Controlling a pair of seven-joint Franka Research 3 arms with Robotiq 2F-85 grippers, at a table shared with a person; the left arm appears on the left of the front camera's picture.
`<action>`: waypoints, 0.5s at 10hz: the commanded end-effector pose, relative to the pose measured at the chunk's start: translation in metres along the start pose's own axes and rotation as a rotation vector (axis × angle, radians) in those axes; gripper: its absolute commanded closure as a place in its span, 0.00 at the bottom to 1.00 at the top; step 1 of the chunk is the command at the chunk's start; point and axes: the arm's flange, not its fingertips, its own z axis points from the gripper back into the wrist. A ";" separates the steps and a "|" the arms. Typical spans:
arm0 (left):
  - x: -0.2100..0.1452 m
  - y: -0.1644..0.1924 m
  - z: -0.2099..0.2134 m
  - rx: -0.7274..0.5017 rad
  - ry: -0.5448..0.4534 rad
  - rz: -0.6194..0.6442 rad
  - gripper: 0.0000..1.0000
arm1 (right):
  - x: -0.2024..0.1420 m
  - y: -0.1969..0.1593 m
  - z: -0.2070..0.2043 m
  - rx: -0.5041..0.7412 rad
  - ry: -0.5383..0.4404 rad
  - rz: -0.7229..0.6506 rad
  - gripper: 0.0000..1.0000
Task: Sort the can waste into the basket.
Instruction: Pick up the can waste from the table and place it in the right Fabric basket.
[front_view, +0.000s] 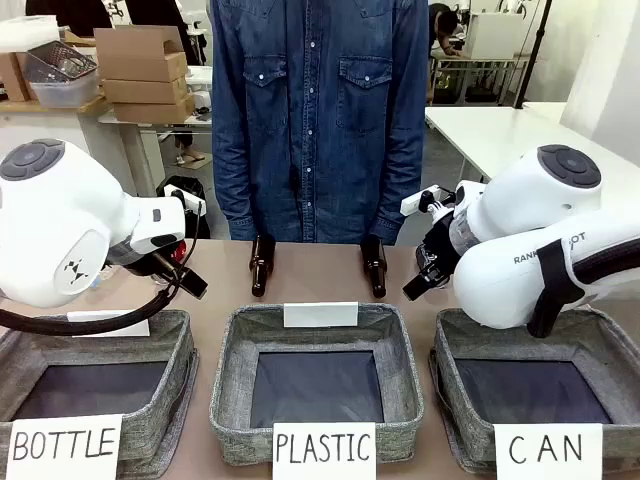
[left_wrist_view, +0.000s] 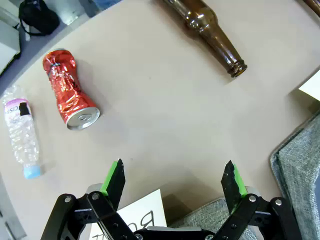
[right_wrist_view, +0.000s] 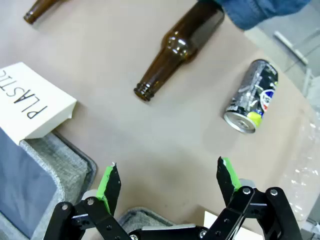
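Red crushed aluminium is lying on its side on the counter (left_wrist_view: 165, 100): that's the red can (left_wrist_view: 70, 95), waist squeezed in, foil-like creases, round silver end facing your left gripper (left_wrist_view: 174, 167). You are hovering that gripper over bare counter with its jaws spread wide and nothing between the green pads. Your right gripper (right_wrist_view: 167, 166) is hanging just as wide and empty, and it is looking down at the dark can (right_wrist_view: 251, 96), a dented cylinder with a glossy print, also lying flat, well apart from the brown bottle (right_wrist_view: 180, 47) beside it. Both cans are sitting loose on the far side of the counter, beyond the baskets, probably laid out as mixed waste for you to pick from. Smooth glass bottles and a crinkled clear plastic bottle (left_wrist_view: 22, 130) are acting as distractors. The CAN basket (front_view: 445, 370), soft grey woven fabric with a dark floor, is sitting under your right arm with its paper sign (front_view: 547, 450) facing you, so the dark can is looking like the easier first pick. The red one is lying at the left end, away from that basket.
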 end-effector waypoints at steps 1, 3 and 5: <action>0.000 0.000 0.000 0.000 0.000 0.000 0.00 | 0.000 0.000 0.000 0.000 -0.001 0.000 0.00; 0.000 0.000 0.000 0.000 0.000 0.000 0.00 | 0.000 0.000 0.000 0.000 -0.001 0.000 0.00; 0.000 0.000 0.000 0.000 0.000 0.000 0.00 | 0.000 0.000 0.000 0.000 -0.001 0.000 0.00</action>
